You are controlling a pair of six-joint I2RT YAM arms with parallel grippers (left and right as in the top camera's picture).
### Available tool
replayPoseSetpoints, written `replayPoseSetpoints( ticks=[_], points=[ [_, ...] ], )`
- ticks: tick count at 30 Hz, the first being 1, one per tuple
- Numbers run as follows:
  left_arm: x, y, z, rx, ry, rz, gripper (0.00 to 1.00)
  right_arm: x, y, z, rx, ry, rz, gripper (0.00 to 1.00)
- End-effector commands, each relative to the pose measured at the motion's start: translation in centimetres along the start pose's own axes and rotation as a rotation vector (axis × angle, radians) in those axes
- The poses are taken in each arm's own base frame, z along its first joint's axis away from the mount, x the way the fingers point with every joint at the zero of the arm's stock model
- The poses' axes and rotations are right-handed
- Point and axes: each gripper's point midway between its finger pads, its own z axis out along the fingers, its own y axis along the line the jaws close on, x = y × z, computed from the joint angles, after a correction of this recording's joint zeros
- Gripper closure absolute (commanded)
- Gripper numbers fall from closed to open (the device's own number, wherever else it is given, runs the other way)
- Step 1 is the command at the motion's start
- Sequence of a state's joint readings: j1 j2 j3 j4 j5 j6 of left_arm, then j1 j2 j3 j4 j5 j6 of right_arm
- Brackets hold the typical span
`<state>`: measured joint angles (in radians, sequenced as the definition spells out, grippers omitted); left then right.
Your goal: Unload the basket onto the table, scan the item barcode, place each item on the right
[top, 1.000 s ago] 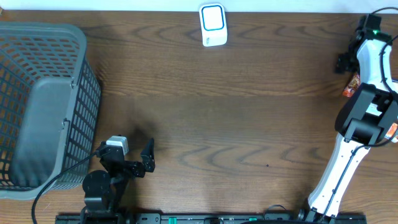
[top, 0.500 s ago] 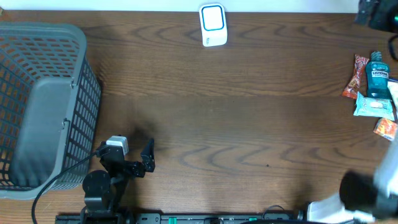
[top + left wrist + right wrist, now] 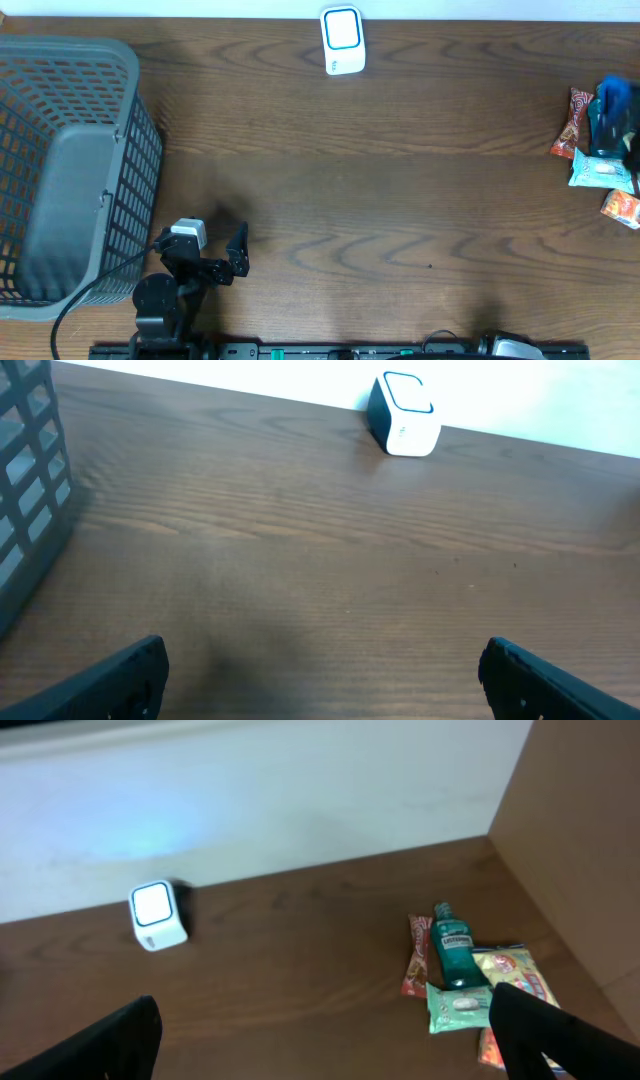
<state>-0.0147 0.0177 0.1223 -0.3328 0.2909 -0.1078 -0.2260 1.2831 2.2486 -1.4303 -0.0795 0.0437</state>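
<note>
Left gripper [image 3: 322,652] sits parked at the near edge of the dark wooden table [image 3: 400,200], beside the grey plastic mesh basket [image 3: 140,150], with its fingers spread wide and nothing between them. Right gripper [image 3: 322,1005] is likewise fully spread and empty, held high and looking down on the table. In the overhead view it registers, at most, as a dark blur at the right edge. The candidate items lie clustered at that right edge: a teal mouthwash bottle [image 3: 452,948], a red snack packet [image 3: 415,955], a pale green wipes pack [image 3: 457,1007] and an orange-printed sachet [image 3: 510,970]. All are ungrasped. The white cube scanner with the blue-ringed face [image 3: 341,40] stands at the middle of the far edge, well apart from them. Assessment: the right arm is withdrawing from the items, with no item yet picked. The next move calls for the right gripper to keep drawing back from the items, open and empty. Compared with one second ago, the right arm no longer lies across the right edge covering the items. Left arm, basket and scanner are unchanged.
</note>
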Motion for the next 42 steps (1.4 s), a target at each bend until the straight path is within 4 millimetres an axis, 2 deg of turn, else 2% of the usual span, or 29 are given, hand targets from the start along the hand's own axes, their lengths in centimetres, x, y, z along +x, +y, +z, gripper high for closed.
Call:
replayPoseSetpoints(
  ticks=[1,3,4,6,11,15,19,30,35,42],
  points=[
    [1.1,0.1,0.2,0.005,0.034,-0.012,0.02,2.2,0.3,-3.2,-0.006,0.022,0.012,0.01],
    [1.1,0.1,0.2,0.005,0.034,-0.012,0.02,4.0,0.1,-4.7,0.007,0.060,-0.020,0.01],
    [1.1,0.1,0.2,0.005,0.034,-0.012,0.02,5.9,0.2,-6.0,0.007,0.104,-0.050,0.01],
    [1.1,0.1,0.2,0.005,0.034,-0.012,0.02,6.9,0.2,-7.0,0.003,0.115,-0.093,0.01],
    [1.1,0.1,0.2,0.005,0.034,-0.012,0.02,8.6,0.4,-7.7,-0.012,0.103,-0.150,0.01],
    [1.1,0.1,0.2,0.005,0.034,-0.012,0.01,9.9,0.8,-7.2,-0.043,0.032,-0.169,0.01],
    [1.1,0.1,0.2,0.005,0.034,-0.012,0.02,12.3,1.3,-5.0,-0.081,-0.035,-0.175,0.01],
    [1.1,0.1,0.2,0.005,0.034,-0.012,0.02,19.3,2.9,5.0,-0.202,-0.254,-0.196,0.01],
    [1.1,0.1,0.2,0.005,0.034,-0.012,0.02,22.5,3.1,7.4,-0.228,-0.327,-0.160,0.01],
    [1.1,0.1,0.2,0.005,0.034,-0.012,0.02,25.9,2.8,9.2,-0.231,-0.435,-0.162,0.01]
  ],
)
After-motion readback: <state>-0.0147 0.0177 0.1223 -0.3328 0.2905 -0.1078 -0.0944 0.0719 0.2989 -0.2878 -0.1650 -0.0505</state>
